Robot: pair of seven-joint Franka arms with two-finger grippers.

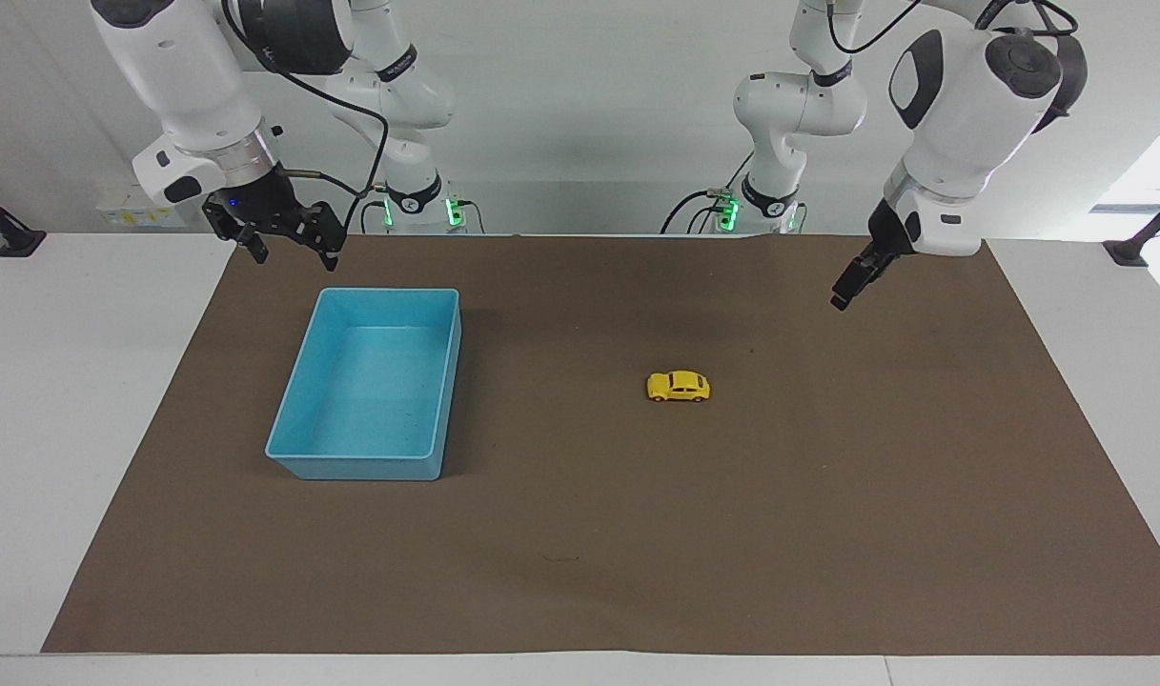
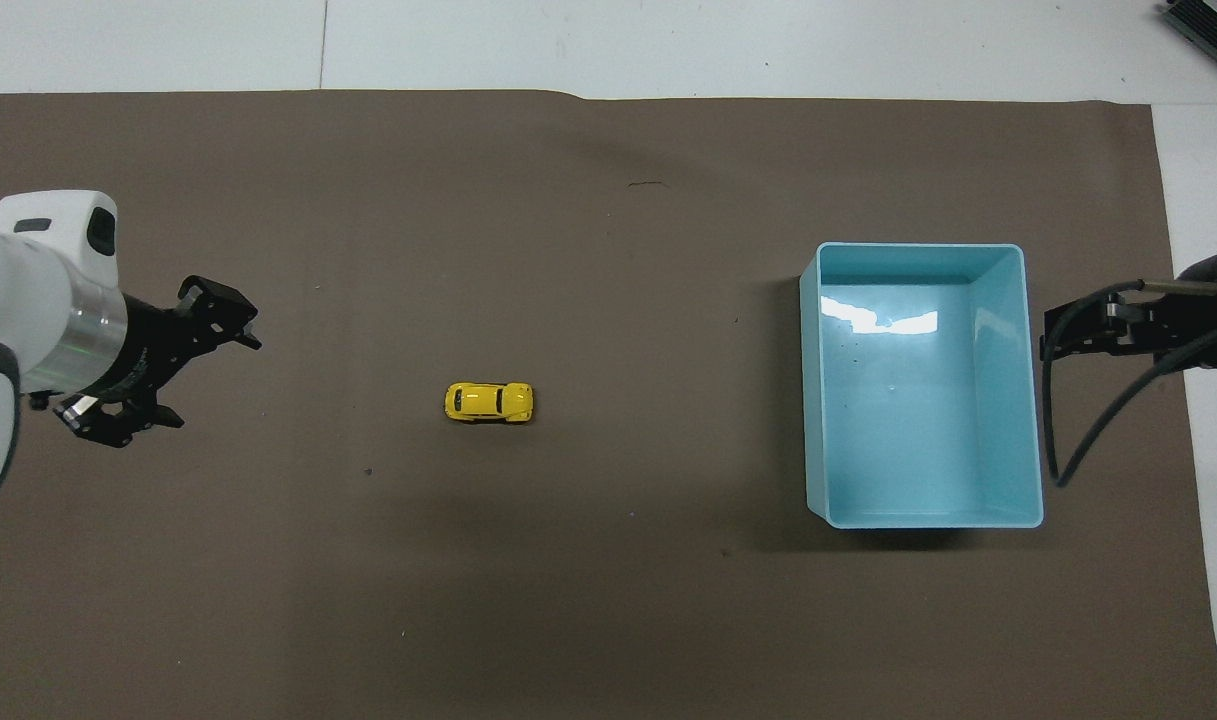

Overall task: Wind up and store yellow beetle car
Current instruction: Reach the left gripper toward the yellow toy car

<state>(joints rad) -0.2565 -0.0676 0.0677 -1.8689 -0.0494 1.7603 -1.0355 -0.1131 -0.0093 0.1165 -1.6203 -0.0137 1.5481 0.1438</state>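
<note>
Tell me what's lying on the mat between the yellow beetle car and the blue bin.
Nothing: between the yellow beetle car and the blue bin only bare brown mat shows, plainest in the overhead view.

One yellow beetle car (image 1: 678, 386) (image 2: 488, 402) on worktop (image 1: 65, 400). One blue bin (image 1: 367, 384) (image 2: 923, 385). One brown mat (image 1: 732, 534) (image 2: 588, 600) covering worktop middle. Two robot arms, each with one tool: left tool (image 1: 842, 293) (image 2: 208, 370), right tool (image 1: 289, 250). Two arm bases at worktop's robot edge, each lit green. Total loose things on mat: two, car and bin.
</note>
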